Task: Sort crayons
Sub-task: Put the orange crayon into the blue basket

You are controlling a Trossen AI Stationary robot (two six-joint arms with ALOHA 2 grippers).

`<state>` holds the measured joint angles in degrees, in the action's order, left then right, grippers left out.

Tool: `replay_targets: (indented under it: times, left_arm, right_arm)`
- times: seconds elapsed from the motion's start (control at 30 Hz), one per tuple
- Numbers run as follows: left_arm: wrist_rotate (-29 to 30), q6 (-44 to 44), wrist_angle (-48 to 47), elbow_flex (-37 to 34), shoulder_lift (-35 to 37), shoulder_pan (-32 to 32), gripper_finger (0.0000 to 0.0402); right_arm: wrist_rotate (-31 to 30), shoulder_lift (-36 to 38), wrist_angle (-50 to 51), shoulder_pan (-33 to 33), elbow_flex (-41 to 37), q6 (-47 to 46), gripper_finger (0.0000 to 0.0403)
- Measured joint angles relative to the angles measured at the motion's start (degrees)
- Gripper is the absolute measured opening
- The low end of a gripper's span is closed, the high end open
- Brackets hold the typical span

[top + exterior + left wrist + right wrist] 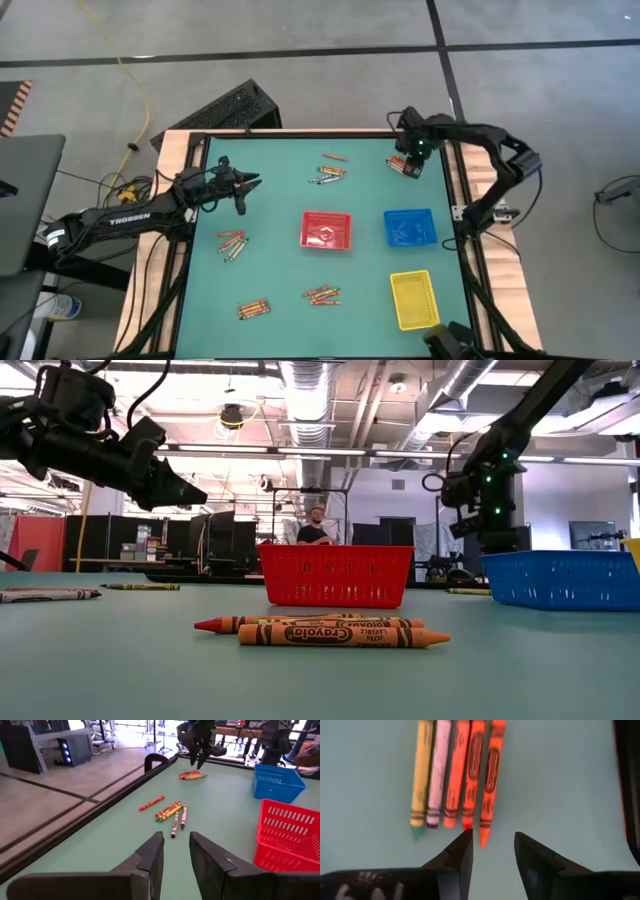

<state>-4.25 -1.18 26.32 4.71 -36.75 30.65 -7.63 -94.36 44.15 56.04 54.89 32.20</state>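
While the right hand (pixel 492 851) hovers with its dark fingers spread and empty just above a row of five thin wax crayons (pixel 456 775) at the far right corner of the green surface (pixel 270 220), the step in hand looks like picking the first stick from that group: one yellowish, one pale grey, three orange-red, lying side by side and touching. Next it likely needs to drop straight onto the outermost orange one, beside its fingers, and close without dragging the neighbours. The left hand (pixel 243 184) waits raised over the far left, fingers narrowly parted, holding nothing. Four more loose clusters of crayons lie scattered; three mesh plastic trays stand apart: one red (pixel 327 231), one blue (pixel 410 228), one yellow (pixel 414 298)
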Motion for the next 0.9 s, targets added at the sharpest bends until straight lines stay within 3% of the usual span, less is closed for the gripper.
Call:
replay_targets:
  times: [0.5, 0.9]
  left_arm:
    - [-0.1, -0.1, -0.7, 0.0, 0.0, 0.0, 0.0083]
    - [-0.7, -3.4, -2.9, 0.0, 0.0, -0.1, 0.0083]
  right_arm:
    - [-1.7, -5.4, -0.6, -0.1, 0.2, 3.2, 0.0126]
    - [-3.4, -5.6, -1.6, -0.6, 1.1, 4.4, 0.0008]
